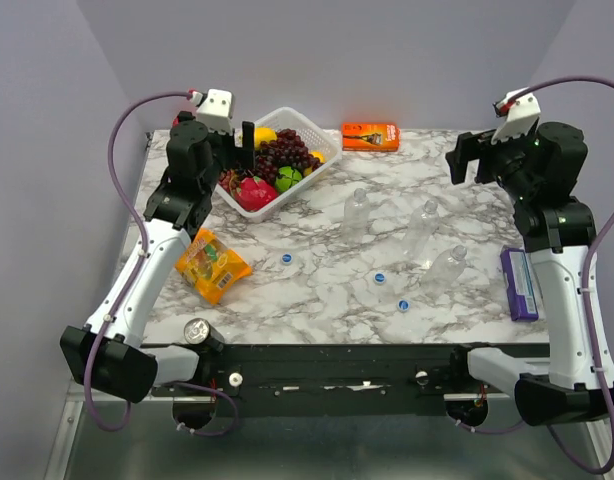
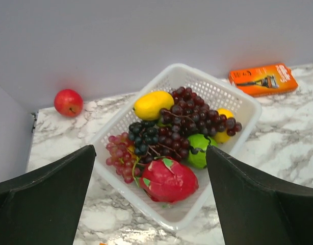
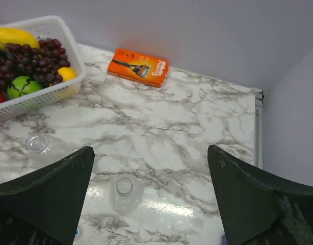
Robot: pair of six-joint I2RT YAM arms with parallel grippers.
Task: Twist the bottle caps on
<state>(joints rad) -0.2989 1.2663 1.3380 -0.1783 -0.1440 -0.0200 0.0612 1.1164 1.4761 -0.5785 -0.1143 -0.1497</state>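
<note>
I record the left gripper [image 2: 150,153] with its fingers [image 2: 49,199] spread wide and nothing between them, hanging over the white basket [image 2: 248,109] of fruit in the upper left of the top view. The right gripper [image 3: 150,150] is also spread wide and empty, raised at the upper right of that view above the marble table [image 1: 317,300]. The three bottles [image 1: 422,222] sit right of centre on the table, well apart from both grippers. The right wrist view shows two of them with open necks. The three blue caps [image 1: 380,278] lie loose on the table, below and left of the bottles. An orange box [image 1: 370,136] lies at top centre just beside the basket, an orange snack bag [image 1: 213,264] at left, a purple box [image 1: 518,283] at the right edge, and a silver can top [image 1: 197,331] at lower left.
</note>
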